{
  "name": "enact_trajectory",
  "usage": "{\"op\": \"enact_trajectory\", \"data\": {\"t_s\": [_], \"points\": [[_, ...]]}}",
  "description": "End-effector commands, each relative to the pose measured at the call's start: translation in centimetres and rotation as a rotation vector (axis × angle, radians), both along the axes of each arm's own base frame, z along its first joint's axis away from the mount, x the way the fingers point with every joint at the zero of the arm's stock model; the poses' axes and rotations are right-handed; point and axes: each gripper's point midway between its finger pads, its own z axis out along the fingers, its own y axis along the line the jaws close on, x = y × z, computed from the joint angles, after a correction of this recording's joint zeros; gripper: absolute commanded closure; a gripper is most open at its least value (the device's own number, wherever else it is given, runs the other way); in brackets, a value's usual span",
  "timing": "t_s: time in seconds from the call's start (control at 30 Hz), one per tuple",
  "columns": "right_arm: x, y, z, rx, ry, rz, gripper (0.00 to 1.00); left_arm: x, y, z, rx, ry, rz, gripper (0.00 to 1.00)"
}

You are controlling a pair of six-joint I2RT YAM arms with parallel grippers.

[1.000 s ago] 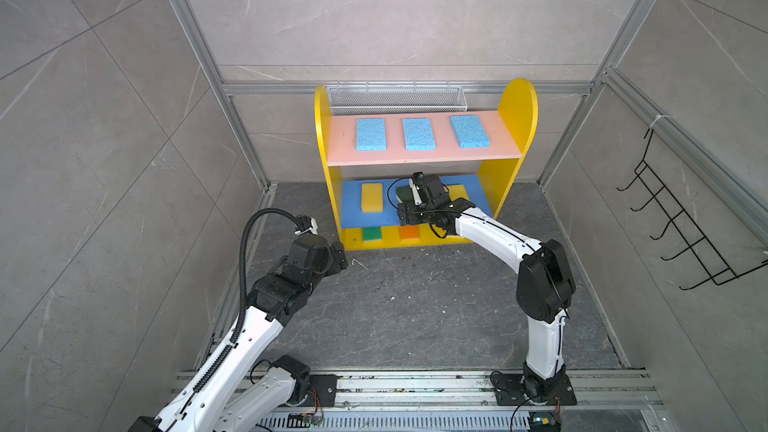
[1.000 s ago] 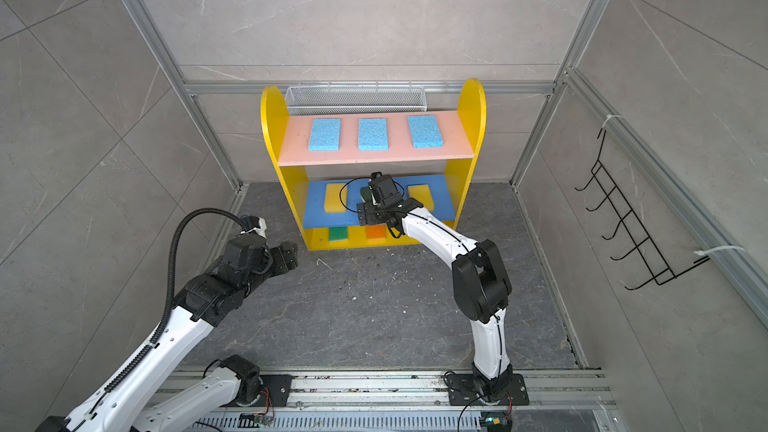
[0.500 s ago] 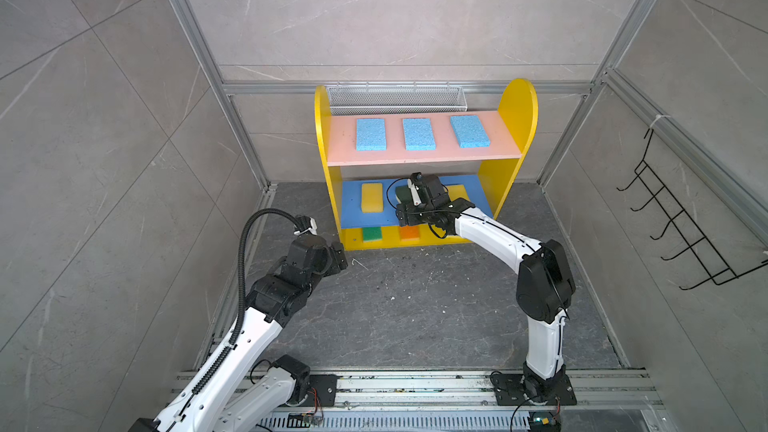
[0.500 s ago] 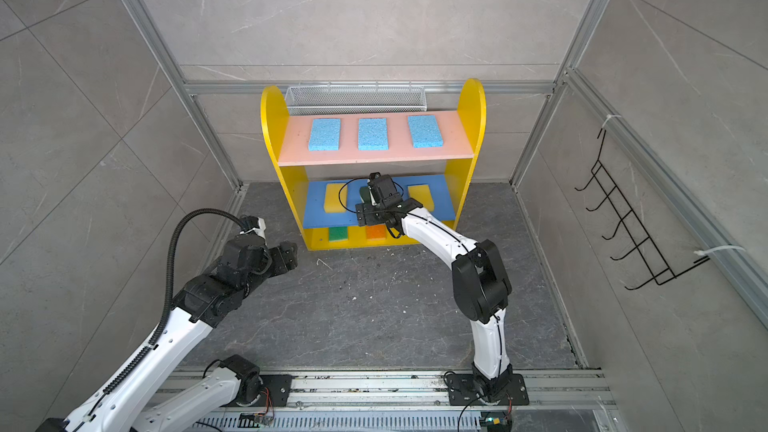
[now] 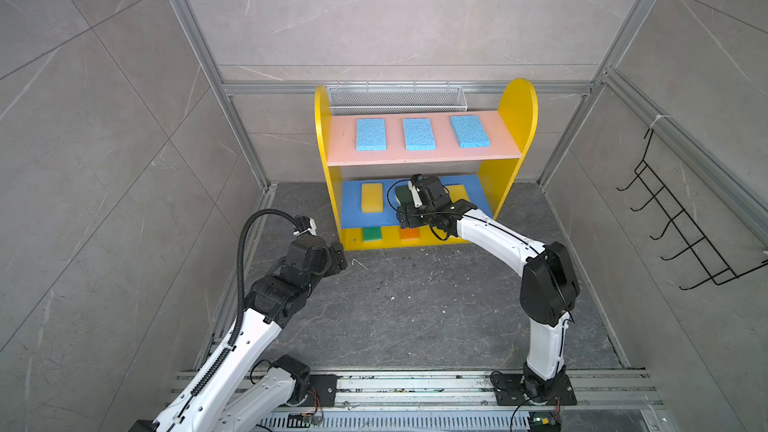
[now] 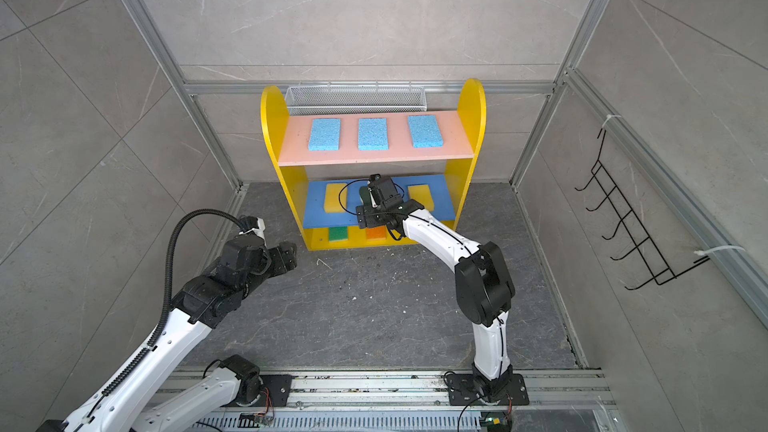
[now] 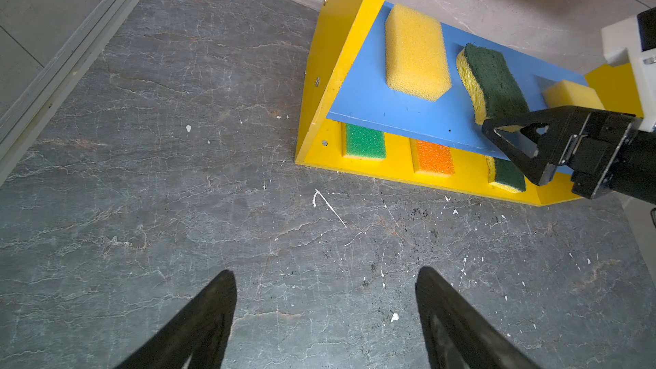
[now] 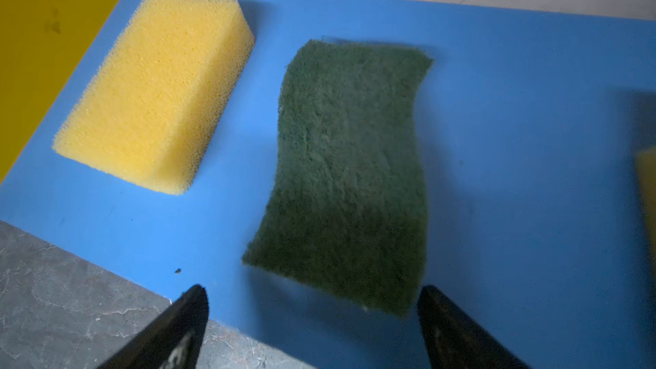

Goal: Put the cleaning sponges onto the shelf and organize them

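Scourer sponge (image 8: 348, 172) lies green-side-up on the shelf's (image 5: 517, 118) blue board (image 8: 514, 118), centred between yellow sponges (image 7: 415, 51), likely for symmetry. Your right jaws stand wide, empty, just before it; left jaws wide over the bench (image 7: 177, 136).

Nine sponges in all: three light blue sponges (image 5: 370, 134) (image 5: 418, 134) (image 5: 469, 131), two yellow sponges (image 7: 415, 52) (image 7: 571, 95), two dark-green scouring sponges (image 7: 495, 79) (image 7: 509, 173) with yellow foam underneath, one bright green sponge (image 7: 365, 140) and one orange sponge (image 7: 435, 157). There is one shelf (image 5: 517, 118) — two yellow side panels and three boards, one pink, one blue, one yellow. Around it are one wire-mesh basket (image 5: 395, 99), one black wire hook rack (image 5: 685, 217) and two robot arms (image 5: 257, 326) (image 5: 490, 234).
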Motion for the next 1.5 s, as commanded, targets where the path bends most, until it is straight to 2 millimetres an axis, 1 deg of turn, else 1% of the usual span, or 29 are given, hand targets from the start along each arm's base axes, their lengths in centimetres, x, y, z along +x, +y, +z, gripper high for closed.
{"op": "enact_trajectory", "data": {"t_s": [0.0, 0.23, 0.47, 0.73, 0.8, 0.87, 0.93, 1.0, 1.1, 1.23, 1.3, 1.47], "points": [[-1.0, -1.2, 2.1, -0.034, -0.042, -0.015, 0.05, 0.1, 0.3, 1.0, -0.016, -0.016, 0.018, 0.18], [-2.2, -2.8, 4.0, -0.047, -0.073, -0.032, 0.05, -0.1, 0.6, 0.8, 0.002, -0.003, 0.026, 0.18], [-4.9, -4.9, 5.6, -0.056, -0.086, -0.038, 0.05, -0.2, 1.0, 0.4, 0.051, 0.031, 0.027, 0.18], [-9.0, -9.0, 6.1, -0.104, -0.102, -0.077, 0.04, -0.6, 2.0, 0.0, 0.102, 0.057, 0.059, 0.17], [-9.6, -9.9, 6.1, -0.122, -0.111, -0.083, 0.04, -0.7, 2.0, -0.2, 0.100, 0.065, 0.063, 0.17], [-9.8, -9.9, 5.8, -0.130, -0.106, -0.074, 0.05, -0.6, 1.9, -0.3, 0.091, 0.067, 0.062, 0.17], [-9.6, -9.4, 5.4, -0.119, -0.097, -0.058, 0.06, -0.5, 1.7, -0.3, 0.076, 0.062, 0.061, 0.17], [-8.9, -8.6, 5.2, -0.100, -0.098, -0.051, 0.08, -0.4, 1.5, -0.4, 0.066, 0.063, 0.064, 0.18], [-7.5, -7.6, 5.1, -0.085, -0.103, -0.058, 0.12, -0.4, 1.5, -0.4, 0.052, 0.058, 0.069, 0.18], [-5.4, -6.5, 4.8, -0.082, -0.116, -0.074, 0.13, -0.5, 1.7, -0.3, 0.053, 0.050, 0.073, 0.18], [-4.4, -5.8, 4.3, -0.084, -0.111, -0.076, 0.14, -0.4, 1.7, -0.4, 0.056, 0.049, 0.076, 0.18], [-2.7, -4.4, 3.4, -0.083, -0.102, -0.068, 0.15, -0.4, 1.7, -0.6, 0.058, 0.049, 0.071, 0.18]]}}
